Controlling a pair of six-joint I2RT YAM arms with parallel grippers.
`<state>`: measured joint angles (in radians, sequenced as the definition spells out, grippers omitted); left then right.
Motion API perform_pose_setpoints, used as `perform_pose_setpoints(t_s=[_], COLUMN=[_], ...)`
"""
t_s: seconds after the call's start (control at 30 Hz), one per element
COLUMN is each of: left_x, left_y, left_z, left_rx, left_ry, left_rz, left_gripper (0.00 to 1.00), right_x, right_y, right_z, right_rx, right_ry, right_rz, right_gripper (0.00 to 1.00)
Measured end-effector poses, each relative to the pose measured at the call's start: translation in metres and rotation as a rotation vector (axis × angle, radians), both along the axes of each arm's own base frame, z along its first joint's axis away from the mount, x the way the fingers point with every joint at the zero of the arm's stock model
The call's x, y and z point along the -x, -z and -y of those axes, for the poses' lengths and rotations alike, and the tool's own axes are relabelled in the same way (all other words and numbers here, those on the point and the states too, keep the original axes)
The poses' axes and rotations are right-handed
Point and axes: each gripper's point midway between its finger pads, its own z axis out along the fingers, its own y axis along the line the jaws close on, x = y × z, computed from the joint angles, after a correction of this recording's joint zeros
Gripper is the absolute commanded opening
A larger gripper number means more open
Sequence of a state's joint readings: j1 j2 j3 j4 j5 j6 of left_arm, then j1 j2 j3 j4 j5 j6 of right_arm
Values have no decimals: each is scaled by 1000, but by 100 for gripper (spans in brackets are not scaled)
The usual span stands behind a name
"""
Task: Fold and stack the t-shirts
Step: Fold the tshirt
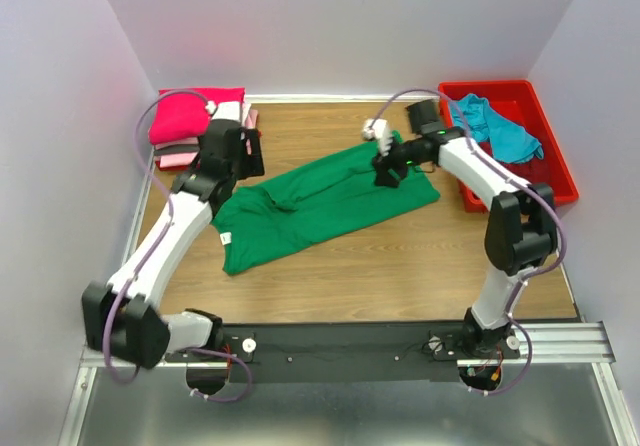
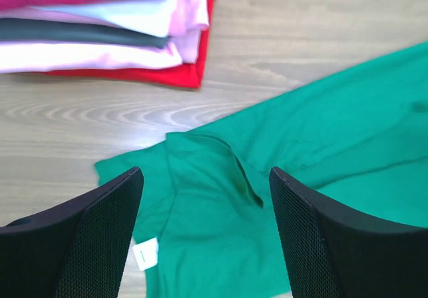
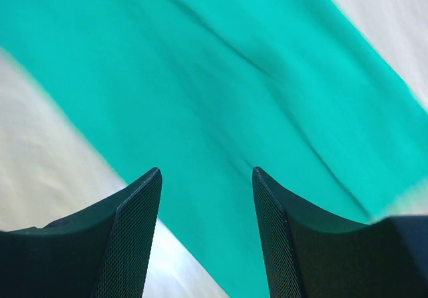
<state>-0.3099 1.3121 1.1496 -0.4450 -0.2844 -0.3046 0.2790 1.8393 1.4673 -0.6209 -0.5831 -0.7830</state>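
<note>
Across the table (image 1: pixel 400 266), green t-shirt (image 1: pixel 320 201) beneath both parted jaws.

Bright green t-shirt (image 1: pixel 320 201) with a white label (image 2: pixel 145 253) on a light brown wood-grain tabletop (image 1: pixel 400 266). Also pictured: a hot pink t-shirt (image 1: pixel 195 114), a pale pink t-shirt (image 2: pixel 87 56), a dark grey layer (image 2: pixel 67 31), a red t-shirt (image 2: pixel 180 76), and a teal t-shirt (image 1: pixel 505 136) in a red bin (image 1: pixel 545 178).

l end effector (image 2: pixel 205 178) spread; r end effector (image 3: pixel 206 174) spread
</note>
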Motion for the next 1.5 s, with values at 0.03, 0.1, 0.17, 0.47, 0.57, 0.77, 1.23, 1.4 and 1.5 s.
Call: perform_pose_setpoints(t_s=[0.03, 0.1, 0.17, 0.47, 0.57, 0.77, 1.23, 1.4, 1.5], left_x=[9, 28, 53, 128, 137, 151, 147, 147, 147], left_y=[-13, -30, -49, -84, -89, -113, -106, -106, -106], left_z=[-4, -11, -19, -40, -43, -50, -48, -48, -48], left_rx=[19, 59, 103, 243, 260, 305, 302, 302, 302], left_ry=[-7, -20, -31, -40, -40, -51, -52, -52, -52], left_rz=[43, 125, 214, 512, 555, 666, 646, 646, 646], left_gripper=[84, 84, 84, 89, 90, 90, 90, 90, 90], right_x=[8, 34, 59, 59, 52, 54, 34, 10, -1], right_y=[0, 4, 11, 20, 28, 52, 64, 63, 63], right_z=[-15, -64, -117, -249, -261, -263, -262, -250, -240], right_rx=[-7, -21, -32, -49, -35, 14, 83, 109, 128], right_ry=[-36, -128, -218, -184, -133, -89, 63, 203, 270], right_rz=[-6, -41, -86, -87, -77, -95, -29, 46, 83], right_gripper=[64, 63, 62, 62, 62, 55, 30, 51, 63])
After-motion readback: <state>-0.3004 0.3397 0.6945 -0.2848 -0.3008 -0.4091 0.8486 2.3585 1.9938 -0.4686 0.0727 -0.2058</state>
